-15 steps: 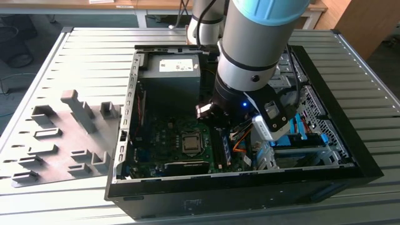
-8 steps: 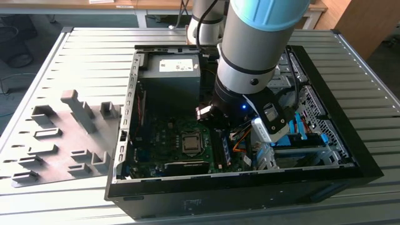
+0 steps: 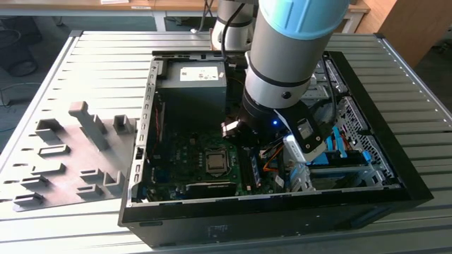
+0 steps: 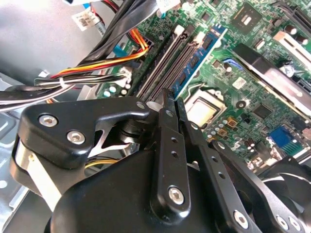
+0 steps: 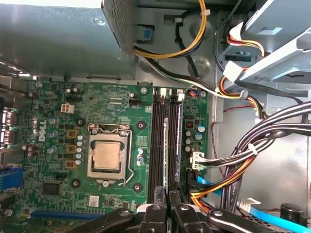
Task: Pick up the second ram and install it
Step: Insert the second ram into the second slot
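Slatted tabletop [image 3: 395,58], open computer case [image 3: 416,185]: RAM seating step.
Hand [image 4: 171,99] clenched, seemingly pressing second ram [image 5: 165,145] into its slot; needs an even downward push.

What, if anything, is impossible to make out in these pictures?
Exterior view: the arm covers much of the motherboard.
First wrist view: the claw covers the memory slots' near ends.
Second wrist view: whether the blue ram stick is latched; clips too small.
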{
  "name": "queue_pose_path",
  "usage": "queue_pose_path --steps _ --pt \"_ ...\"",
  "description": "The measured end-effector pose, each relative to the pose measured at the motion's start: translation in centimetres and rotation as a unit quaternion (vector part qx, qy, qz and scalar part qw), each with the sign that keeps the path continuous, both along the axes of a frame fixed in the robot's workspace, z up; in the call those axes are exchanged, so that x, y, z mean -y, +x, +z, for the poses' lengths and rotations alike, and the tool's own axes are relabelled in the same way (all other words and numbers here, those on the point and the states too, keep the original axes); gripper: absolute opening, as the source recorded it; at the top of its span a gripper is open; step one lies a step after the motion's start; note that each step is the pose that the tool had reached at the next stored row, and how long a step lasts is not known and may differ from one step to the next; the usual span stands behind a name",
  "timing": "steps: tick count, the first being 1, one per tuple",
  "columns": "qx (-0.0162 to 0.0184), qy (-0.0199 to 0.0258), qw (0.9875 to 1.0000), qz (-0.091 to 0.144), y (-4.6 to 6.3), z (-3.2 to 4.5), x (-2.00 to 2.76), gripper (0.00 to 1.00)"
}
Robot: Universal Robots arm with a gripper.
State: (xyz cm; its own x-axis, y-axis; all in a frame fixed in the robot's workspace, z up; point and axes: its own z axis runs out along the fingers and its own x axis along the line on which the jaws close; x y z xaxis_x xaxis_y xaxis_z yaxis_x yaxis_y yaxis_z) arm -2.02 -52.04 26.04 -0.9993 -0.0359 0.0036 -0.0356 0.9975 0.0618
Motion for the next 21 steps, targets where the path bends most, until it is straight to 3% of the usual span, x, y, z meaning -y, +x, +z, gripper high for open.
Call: queue_pose_path --steps 12,21 --pt "0.0000 0.0000 1.0000 0.000 0.0 -0.65 0.00 0.14" --pt "0.0000 0.0000 1.0000 0.000 0.0 -1.62 0.00 0.14"
